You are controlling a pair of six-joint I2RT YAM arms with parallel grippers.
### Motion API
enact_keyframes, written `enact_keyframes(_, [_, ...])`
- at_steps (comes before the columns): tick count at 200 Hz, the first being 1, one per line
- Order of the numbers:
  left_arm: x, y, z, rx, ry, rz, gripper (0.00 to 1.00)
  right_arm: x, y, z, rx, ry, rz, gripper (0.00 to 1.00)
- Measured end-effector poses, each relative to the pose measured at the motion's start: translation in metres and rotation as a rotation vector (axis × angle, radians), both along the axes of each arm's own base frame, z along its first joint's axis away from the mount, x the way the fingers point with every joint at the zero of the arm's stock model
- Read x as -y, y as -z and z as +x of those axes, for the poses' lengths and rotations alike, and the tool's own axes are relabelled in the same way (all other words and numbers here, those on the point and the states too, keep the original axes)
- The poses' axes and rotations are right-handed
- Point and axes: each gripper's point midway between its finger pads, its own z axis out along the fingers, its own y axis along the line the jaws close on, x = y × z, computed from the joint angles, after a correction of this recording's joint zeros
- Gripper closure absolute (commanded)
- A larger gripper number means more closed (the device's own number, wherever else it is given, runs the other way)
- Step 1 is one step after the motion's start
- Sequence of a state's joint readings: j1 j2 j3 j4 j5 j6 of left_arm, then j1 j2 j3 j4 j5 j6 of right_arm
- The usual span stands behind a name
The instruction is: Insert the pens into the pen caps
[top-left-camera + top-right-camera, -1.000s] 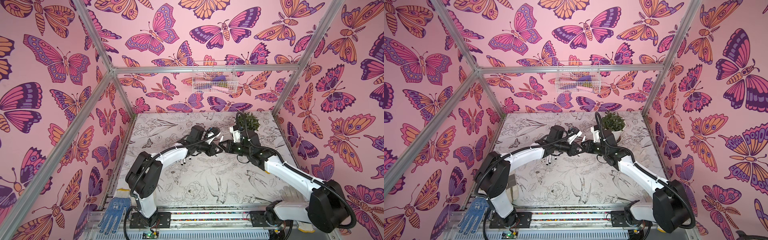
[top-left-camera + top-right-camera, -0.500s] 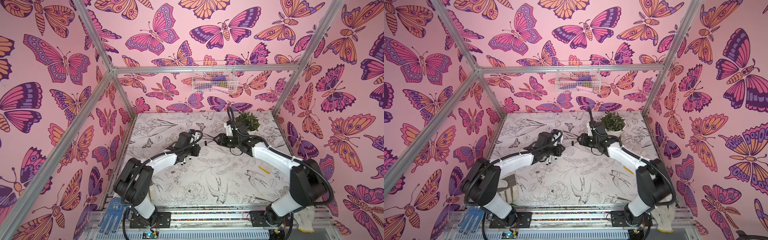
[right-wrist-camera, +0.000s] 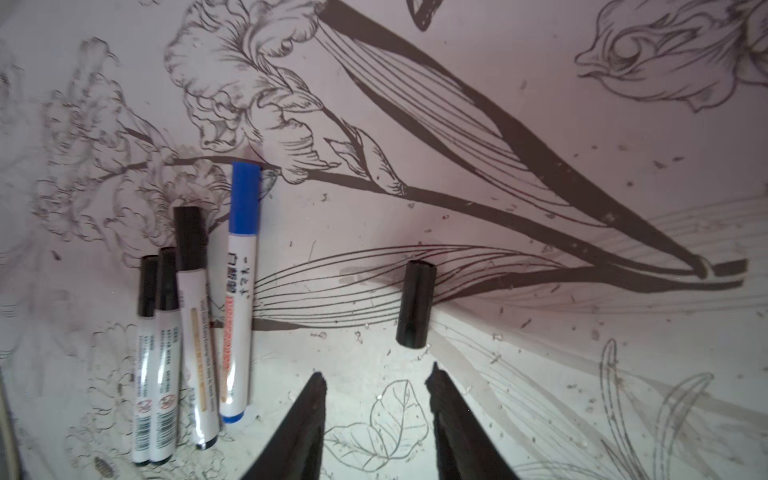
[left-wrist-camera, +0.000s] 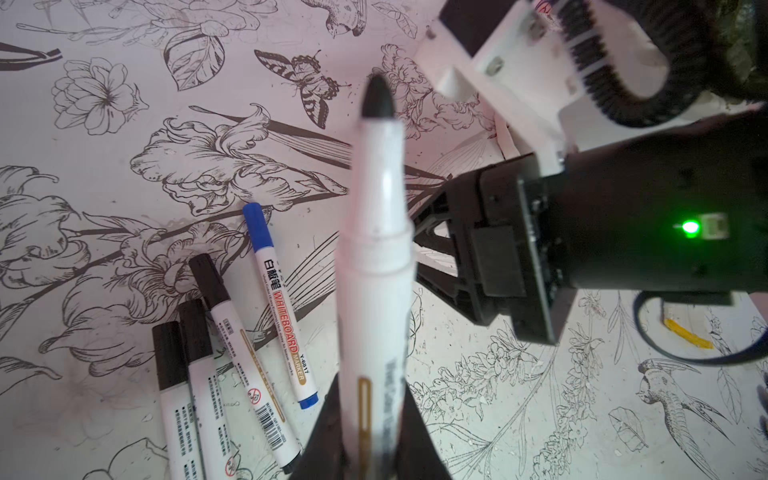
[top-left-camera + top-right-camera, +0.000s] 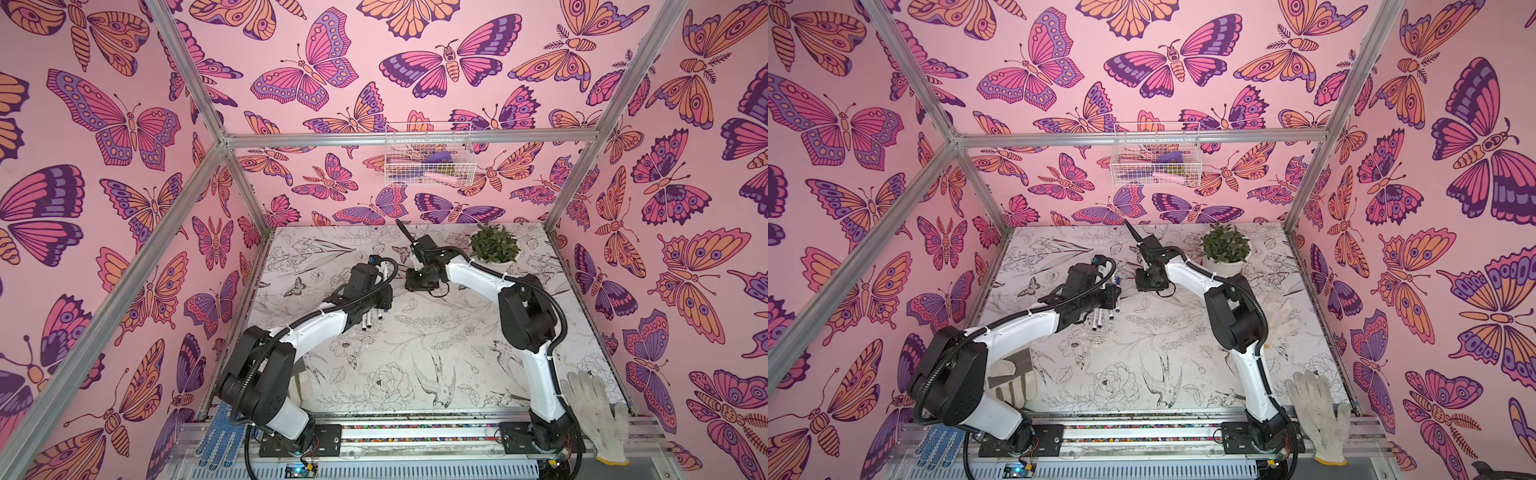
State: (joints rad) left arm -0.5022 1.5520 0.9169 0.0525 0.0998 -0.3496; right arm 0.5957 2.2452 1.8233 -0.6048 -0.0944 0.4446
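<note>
The white table printed with black line drawings of flowers and birds [image 5: 415, 332] fills the floor of a booth papered with butterflies. In both top views, two white-and-black robot arms reach over its far half. The left arm [image 5: 311, 328] and the right arm [image 5: 478, 278] have their wrists near each other. A small green plant in a white pot [image 5: 494, 245] stands near the far right corner, behind the right arm.

The left gripper [image 4: 370, 419] is clamped on the barrel of an uncapped white marker pen [image 4: 376, 249]. The pen's dark tip points away from the wrist camera, and the right arm's wrist is just beside it. The right gripper [image 3: 378, 399] hangs over the table with its jaws apart and nothing between them.

Four capped white marker pens lie side by side on the table. One has a blue cap [image 3: 241, 291] and three have black caps [image 3: 191, 324]. A loose black plastic cap [image 3: 415, 305] lies on the table apart from that row. It is just ahead of the right gripper's fingertips and roughly in line with the gap between them.
</note>
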Motion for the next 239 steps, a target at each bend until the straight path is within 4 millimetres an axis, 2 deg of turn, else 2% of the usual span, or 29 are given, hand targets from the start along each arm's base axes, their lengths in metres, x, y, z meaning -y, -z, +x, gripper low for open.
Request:
enact_keyframes(46, [0.001,-0.002,-0.001,0.009,0.013,0.002,1.0,0.004,0.026,0.014,0.025,-0.019,-0.164,0.59])
enact_keyframes(69, [0.002,-0.004,-0.002,0.013,0.024,0.0,1.0,0.001,0.025,0.022,0.047,-0.024,-0.189,0.62])
enact_keyframes(95, [0.002,-0.005,-0.002,0.016,0.031,0.002,1.0,-0.004,0.027,0.031,0.056,-0.027,-0.197,0.86])
enact_keyframes(107, [0.003,-0.005,-0.003,0.016,0.038,0.001,1.0,-0.004,0.027,0.032,0.054,-0.03,-0.199,0.94])
enact_keyframes(120, [0.004,-0.005,-0.004,0.017,0.051,0.001,1.0,-0.004,0.026,0.031,0.051,-0.028,-0.199,1.0])
enact_keyframes(133, [0.007,-0.005,-0.006,0.019,0.073,0.002,1.0,-0.003,0.025,0.029,0.048,-0.029,-0.19,1.0])
enact_keyframes(156, [0.014,-0.005,-0.012,0.023,0.137,-0.002,1.0,0.015,0.02,0.002,0.007,-0.022,-0.16,1.0])
enact_keyframes(176, [0.027,-0.006,-0.022,0.029,0.222,-0.012,1.0,0.041,-0.012,-0.021,0.016,0.029,-0.054,1.0])
enact_keyframes(213, [0.064,-0.01,-0.052,0.011,0.419,-0.083,1.0,0.095,-0.132,-0.033,0.257,0.193,0.308,1.0])
enact_keyframes(225, [0.074,-0.008,-0.059,-0.002,0.468,-0.1,1.0,0.102,-0.159,-0.039,0.326,0.217,0.414,1.0])
enact_keyframes(239, [0.086,-0.008,-0.066,-0.012,0.521,-0.117,1.0,0.101,-0.174,-0.049,0.369,0.225,0.519,1.0])
